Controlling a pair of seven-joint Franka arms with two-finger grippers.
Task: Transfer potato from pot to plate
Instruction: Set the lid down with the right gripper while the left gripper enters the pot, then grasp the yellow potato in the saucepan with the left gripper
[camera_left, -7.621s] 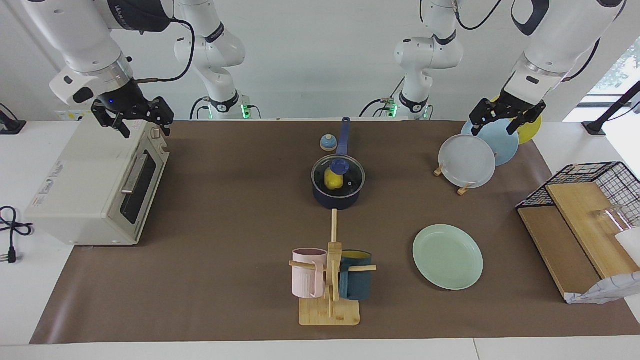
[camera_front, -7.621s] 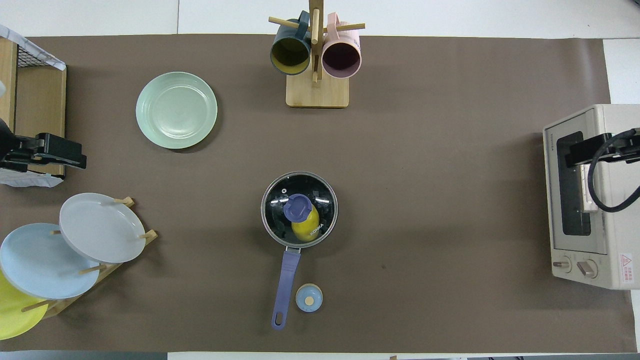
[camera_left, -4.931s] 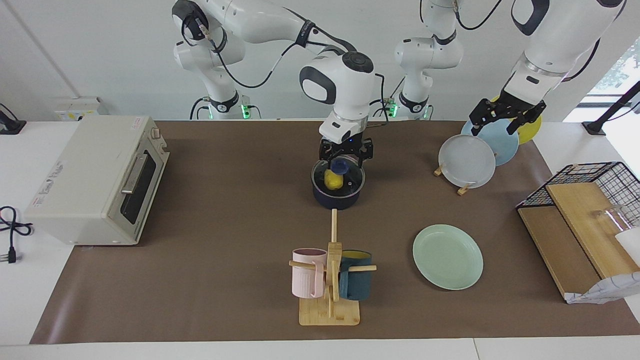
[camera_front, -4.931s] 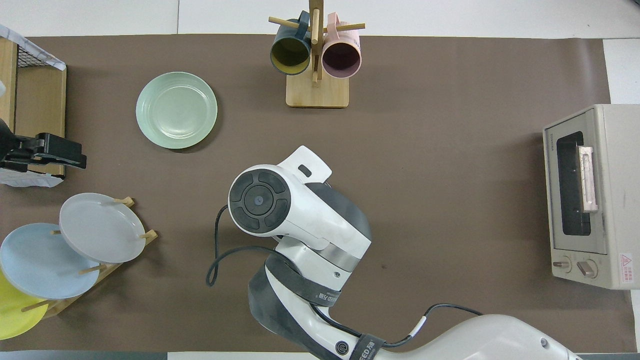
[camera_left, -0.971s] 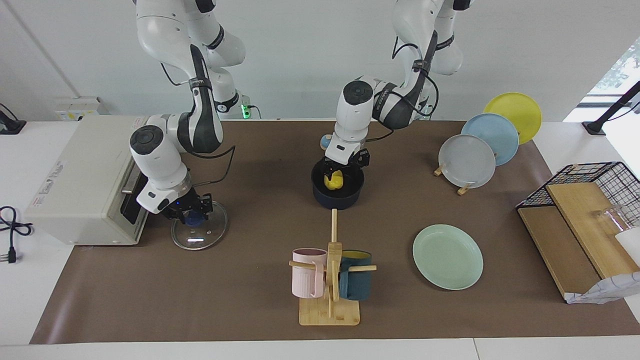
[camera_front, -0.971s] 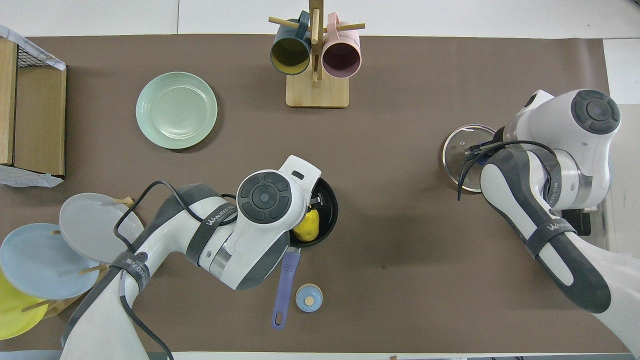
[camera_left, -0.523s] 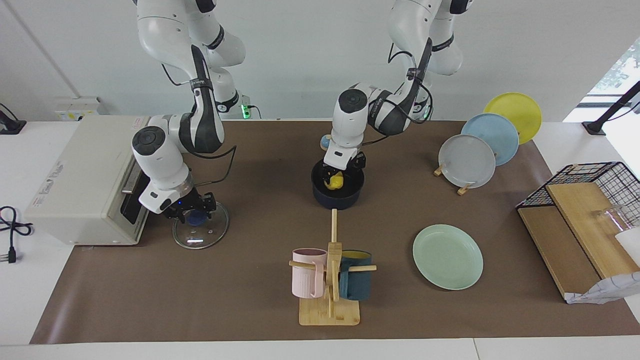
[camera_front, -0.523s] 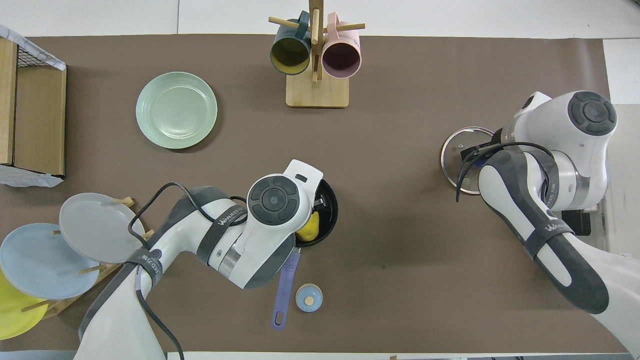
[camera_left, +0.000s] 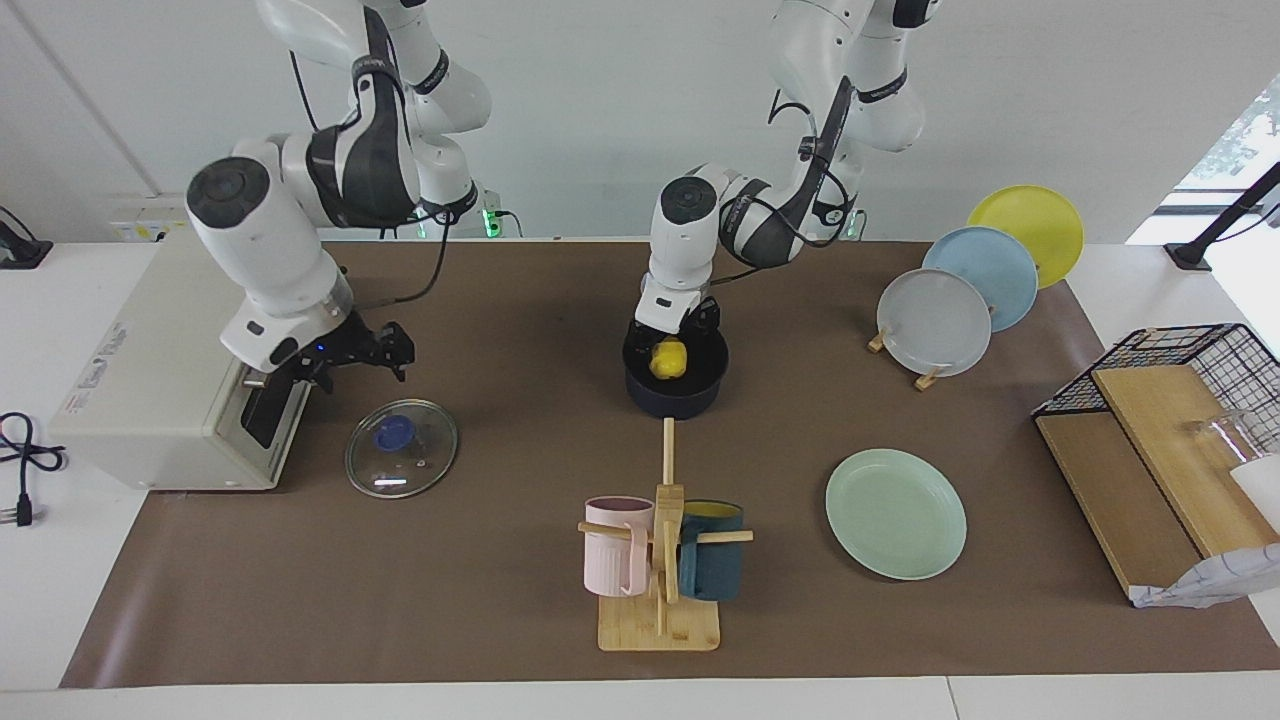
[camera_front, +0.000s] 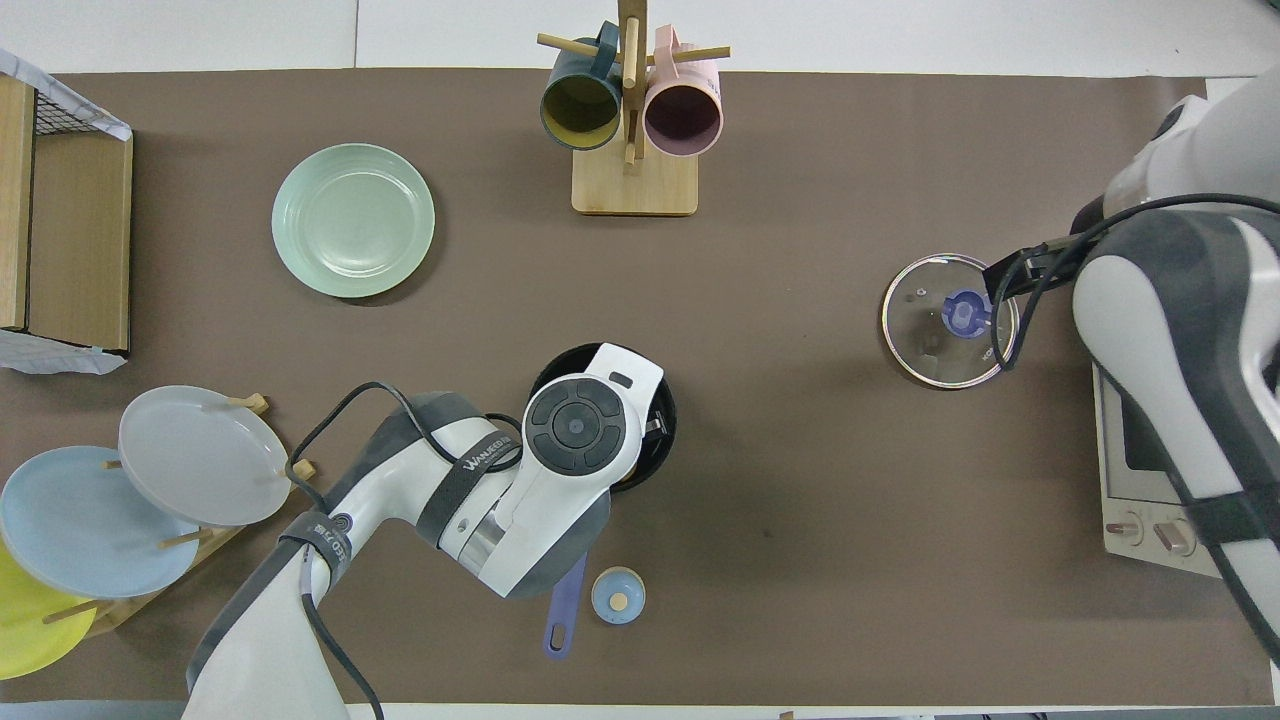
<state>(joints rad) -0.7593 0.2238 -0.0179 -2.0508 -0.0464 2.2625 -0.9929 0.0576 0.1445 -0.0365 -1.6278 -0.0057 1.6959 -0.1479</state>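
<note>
Left gripper (camera_left: 672, 330) is down in the pot (camera_left: 675, 380), fingers closed around the potato (camera_left: 668, 359). Right gripper (camera_left: 345, 355) hangs raised over the glass lid (camera_left: 401, 448) lying flat beside the toaster oven (camera_left: 180, 370). Plate (camera_left: 895, 512) is bare.

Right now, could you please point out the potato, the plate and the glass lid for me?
potato (camera_left: 668, 358), facing view, its yellow top.
plate (camera_left: 895, 513), facing view, its bare middle.
glass lid (camera_left: 402, 447), facing view, the glass near its knob.

Potato (camera_left: 668, 359) in pot (camera_left: 675, 392) directly beneath left gripper (camera_left: 672, 335); plate (camera_left: 895, 513) well apart; lid (camera_left: 402, 448) below raised right gripper (camera_left: 352, 358).
</note>
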